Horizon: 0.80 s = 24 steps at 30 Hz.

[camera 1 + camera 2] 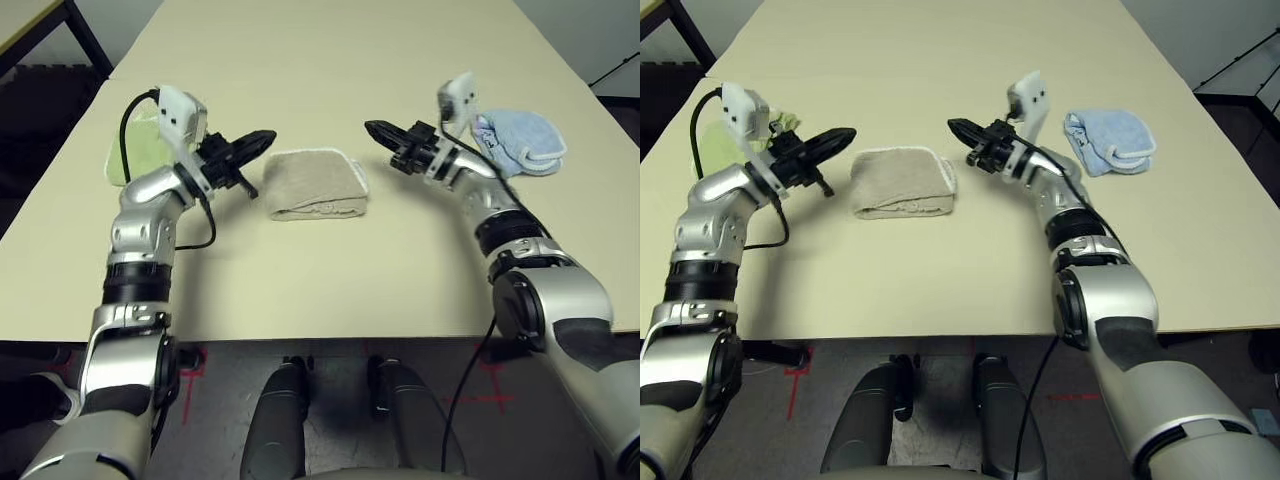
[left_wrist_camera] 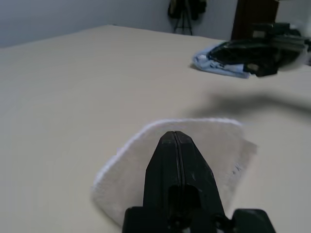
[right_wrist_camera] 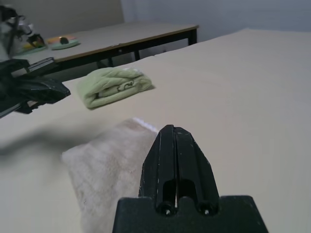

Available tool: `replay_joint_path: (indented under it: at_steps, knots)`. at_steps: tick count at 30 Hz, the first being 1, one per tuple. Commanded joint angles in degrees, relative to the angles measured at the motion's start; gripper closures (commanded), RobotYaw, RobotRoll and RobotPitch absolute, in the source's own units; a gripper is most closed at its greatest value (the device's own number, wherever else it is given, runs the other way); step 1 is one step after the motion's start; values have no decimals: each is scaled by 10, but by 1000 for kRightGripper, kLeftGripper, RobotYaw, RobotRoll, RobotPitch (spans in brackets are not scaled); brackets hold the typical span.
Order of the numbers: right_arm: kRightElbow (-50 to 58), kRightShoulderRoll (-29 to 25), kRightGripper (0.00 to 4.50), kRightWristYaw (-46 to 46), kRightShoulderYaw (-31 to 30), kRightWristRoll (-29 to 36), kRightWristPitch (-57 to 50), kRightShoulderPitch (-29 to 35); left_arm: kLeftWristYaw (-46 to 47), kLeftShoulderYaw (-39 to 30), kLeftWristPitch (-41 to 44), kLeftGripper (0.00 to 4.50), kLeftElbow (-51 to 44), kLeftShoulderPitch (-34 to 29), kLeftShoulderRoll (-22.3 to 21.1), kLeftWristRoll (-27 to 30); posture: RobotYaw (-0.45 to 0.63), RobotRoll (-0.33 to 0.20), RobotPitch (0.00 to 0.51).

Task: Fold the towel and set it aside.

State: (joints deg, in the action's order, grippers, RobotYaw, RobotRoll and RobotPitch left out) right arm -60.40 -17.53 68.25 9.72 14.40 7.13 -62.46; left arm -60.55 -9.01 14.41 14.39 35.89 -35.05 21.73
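- My left hand (image 1: 262,139) and right hand (image 1: 375,129) hang apart, empty, the folded towel (image 1: 318,184) on the worktop (image 1: 330,60) between and below them.
- Setting it aside: a shallow pinch could take one layer and spill the fold.

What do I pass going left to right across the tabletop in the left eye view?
Green towel → left end effector, shut → folded tan towel → right end effector, shut → blue towel.
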Motion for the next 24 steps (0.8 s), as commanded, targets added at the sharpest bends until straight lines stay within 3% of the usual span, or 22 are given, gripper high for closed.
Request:
replay_joint_path:
  at_steps: [1,7,13,15,16,19,24]
  knots:
    - [10,-40,4500,96,-40,-33,68,23,-32,-10,6,4461,-17,-13,-39,13,28,0,140]
    - [-32,-66,4500,126,-73,-73,146,30,-74,12,-40,4461,-9,-34,-62,-1,31,0,139]
    - [-52,-78,4500,146,-98,-98,111,20,-107,32,-61,4461,6,-55,-84,-18,27,0,140]
    - [-53,-82,4500,152,-102,-103,98,18,-111,40,-75,4101,15,-59,-89,-29,25,0,139]
    - [-53,-86,4267,157,-106,-108,97,17,-115,42,-86,3854,20,-61,-90,-32,24,0,138]
    - [-55,-98,3434,164,-119,-126,113,18,-120,39,-105,2768,36,-62,-84,-29,17,0,141]
    - [-58,-104,1580,171,-111,-119,85,20,-168,46,-150,839,66,-67,-88,-26,1,0,146]
